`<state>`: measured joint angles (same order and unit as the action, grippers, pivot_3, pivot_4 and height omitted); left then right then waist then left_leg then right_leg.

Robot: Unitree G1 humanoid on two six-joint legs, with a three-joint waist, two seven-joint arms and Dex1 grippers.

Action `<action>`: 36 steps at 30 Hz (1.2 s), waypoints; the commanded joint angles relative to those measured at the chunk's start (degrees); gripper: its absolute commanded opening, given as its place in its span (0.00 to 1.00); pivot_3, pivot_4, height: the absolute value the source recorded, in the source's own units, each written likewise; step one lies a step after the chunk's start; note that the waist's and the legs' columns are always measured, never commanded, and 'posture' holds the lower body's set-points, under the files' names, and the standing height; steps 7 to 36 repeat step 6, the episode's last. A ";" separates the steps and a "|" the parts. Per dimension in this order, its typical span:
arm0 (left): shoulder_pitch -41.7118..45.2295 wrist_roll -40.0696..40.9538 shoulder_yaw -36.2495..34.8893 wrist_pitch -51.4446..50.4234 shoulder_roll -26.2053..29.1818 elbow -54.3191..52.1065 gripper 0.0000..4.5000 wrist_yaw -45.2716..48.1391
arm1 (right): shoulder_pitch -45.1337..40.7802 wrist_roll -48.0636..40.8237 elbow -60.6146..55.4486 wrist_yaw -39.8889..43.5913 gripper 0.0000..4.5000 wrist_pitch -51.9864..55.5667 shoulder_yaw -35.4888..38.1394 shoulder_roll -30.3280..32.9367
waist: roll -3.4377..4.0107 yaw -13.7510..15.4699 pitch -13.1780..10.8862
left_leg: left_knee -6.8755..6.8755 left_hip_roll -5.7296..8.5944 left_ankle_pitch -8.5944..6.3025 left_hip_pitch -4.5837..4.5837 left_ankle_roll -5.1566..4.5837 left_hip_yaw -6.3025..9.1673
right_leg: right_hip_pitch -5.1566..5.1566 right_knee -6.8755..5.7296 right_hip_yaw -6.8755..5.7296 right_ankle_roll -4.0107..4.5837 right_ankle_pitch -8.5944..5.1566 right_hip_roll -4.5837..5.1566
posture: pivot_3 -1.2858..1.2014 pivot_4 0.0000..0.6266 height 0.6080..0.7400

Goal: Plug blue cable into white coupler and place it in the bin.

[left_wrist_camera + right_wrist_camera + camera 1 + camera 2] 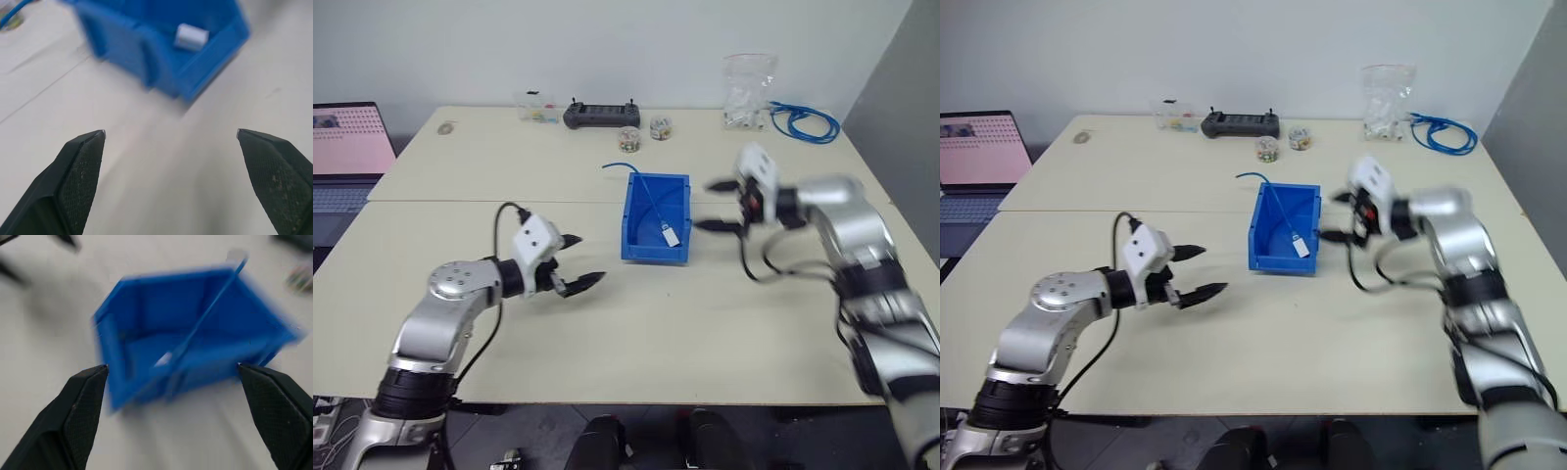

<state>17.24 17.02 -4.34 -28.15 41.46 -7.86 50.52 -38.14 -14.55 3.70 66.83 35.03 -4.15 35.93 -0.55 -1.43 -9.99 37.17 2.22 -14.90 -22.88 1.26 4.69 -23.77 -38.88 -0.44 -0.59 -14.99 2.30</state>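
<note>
The blue bin [654, 247] stands in the middle of the table. Inside it lies the white coupler [672, 236], with the blue cable [644, 184] running from it up over the bin's far rim onto the table. My left gripper [591, 258] hovers open and empty to the left of the bin, pointing toward it. My right gripper [704, 206] is open and empty just right of the bin. The left wrist view shows the bin [146, 54] and the coupler [191, 37] ahead of the spread fingers. In the right wrist view the bin [117, 352] and cable [215, 298] sit ahead of the fingers.
A laptop [347, 147] sits at the far left. Along the back edge are a small clear box [536, 110], a black controller [600, 115], two small jars [628, 139], a clear bag [749, 93] and a coiled blue cable bundle [803, 122].
</note>
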 commanded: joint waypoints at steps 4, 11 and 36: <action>0.36 2.65 -3.37 -1.69 1.67 -1.27 1.00 0.25 | 10.45 -11.17 -22.79 -5.97 0.99 14.00 10.37 4.32 | -0.08 -0.40 -0.05 | -0.01 -0.07 -0.01 0.47 -0.01 -0.04 | 0.38 -0.02 -0.04 -0.14 -0.08 -0.07 | 0.52 0.24 1.00; 0.67 3.00 -3.51 -1.48 1.67 -1.04 1.00 0.52 | 12.45 -11.30 -23.79 -7.83 0.99 13.96 10.91 4.77 | -0.16 -0.39 -0.05 | -0.08 -0.11 -0.01 0.74 -0.01 -0.03 | 0.59 0.01 -0.05 -0.28 -0.18 -0.12 | 0.52 0.24 1.00; 0.67 3.00 -3.51 -1.48 1.67 -1.04 1.00 0.52 | 12.45 -11.30 -23.79 -7.83 0.99 13.96 10.91 4.77 | -0.16 -0.39 -0.05 | -0.08 -0.11 -0.01 0.74 -0.01 -0.03 | 0.59 0.01 -0.05 -0.28 -0.18 -0.12 | 0.52 0.24 1.00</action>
